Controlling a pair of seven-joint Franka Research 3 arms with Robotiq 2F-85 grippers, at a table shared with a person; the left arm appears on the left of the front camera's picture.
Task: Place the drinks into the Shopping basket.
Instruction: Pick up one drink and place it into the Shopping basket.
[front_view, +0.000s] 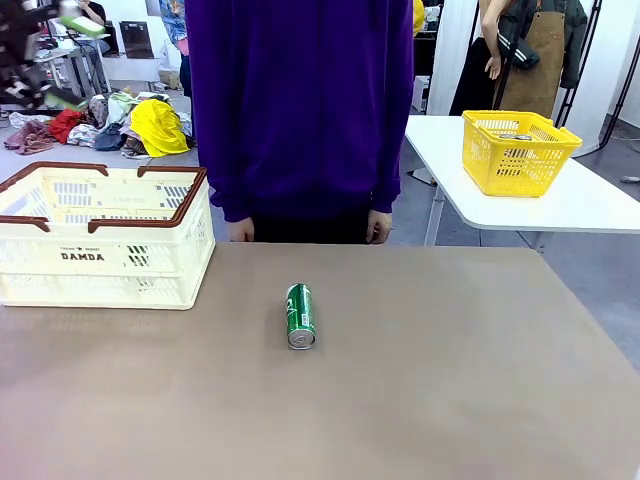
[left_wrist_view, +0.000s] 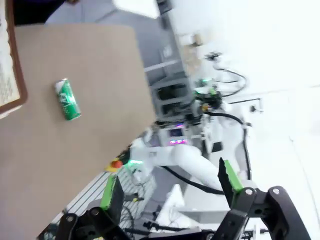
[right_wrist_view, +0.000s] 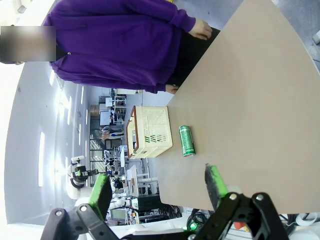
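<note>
I find one green drink can (front_view: 300, 316) lying on its side mid-table (front_view: 450, 400), apart from the Shopping basket (front_view: 100, 270) at the far left. My left pincer (left_wrist_view: 170, 185) and right pincer (right_wrist_view: 159, 182) both stand wide and empty. I judge the step to be the approach; the next move calls for gripping the can across its body.

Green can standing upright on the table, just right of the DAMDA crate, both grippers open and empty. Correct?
Not quite. The green can is lying on its side, not upright, as the front view shows. The rest holds: it is on the table, right of the DAMDA crate, and the left gripper and right gripper are open and empty.
</note>
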